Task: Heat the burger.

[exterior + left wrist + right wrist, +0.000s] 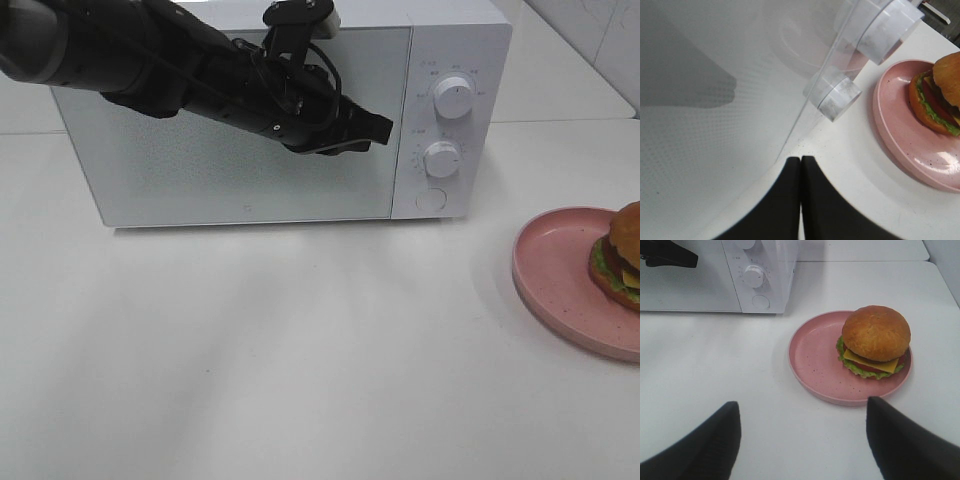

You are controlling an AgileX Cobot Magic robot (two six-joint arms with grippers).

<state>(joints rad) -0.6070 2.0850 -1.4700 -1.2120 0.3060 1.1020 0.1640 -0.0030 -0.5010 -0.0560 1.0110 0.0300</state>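
The burger (876, 340), with a golden bun, cheese and lettuce, sits on a pink speckled plate (815, 355) on the white table, to the right of the microwave (250, 190). In the exterior view the burger (622, 258) is cut off by the right edge. My right gripper (802, 412) is open, its fingers wide apart just short of the plate, with nothing between them. My left gripper (801, 167) is shut and empty. It hovers close to the closed microwave door (230, 170), near the door's right edge. In the exterior view the left gripper (378, 128) points toward the control panel.
The microwave's control panel carries two white knobs (455, 98) (441, 158) and a round button (430, 199). The white table (300, 350) stretches in front of the microwave. A tiled wall (600, 30) rises at the back right.
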